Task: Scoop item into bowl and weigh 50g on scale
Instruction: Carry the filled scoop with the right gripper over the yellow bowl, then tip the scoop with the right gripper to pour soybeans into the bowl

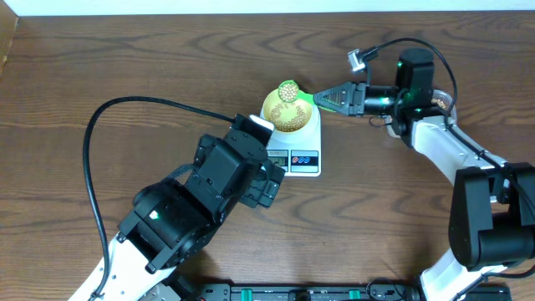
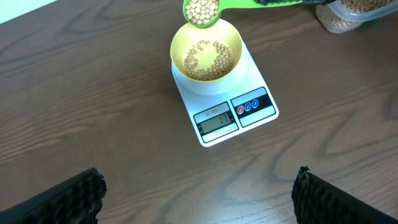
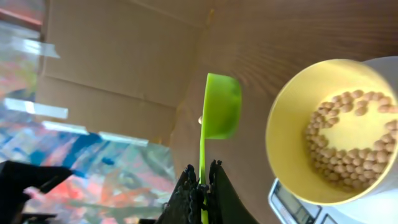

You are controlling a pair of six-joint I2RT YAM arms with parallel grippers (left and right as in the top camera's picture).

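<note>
Right gripper (image 3: 200, 183) clamped on scoop (image 3: 221, 106) handle, loaded head at bowl (image 2: 235, 38) rim, handle running back to it; left gripper (image 2: 199, 193) fingers apart, farther off.

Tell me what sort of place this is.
Likely a robot test bench, not a kitchen: robot arms at a wooden table, a scale under a bowl of beans, and cardboard behind.

Robot lab bench: wood-grain table (image 1: 100, 58), cardboard panel (image 3: 124, 62) at edge, cabled arm (image 1: 192, 201).
</note>
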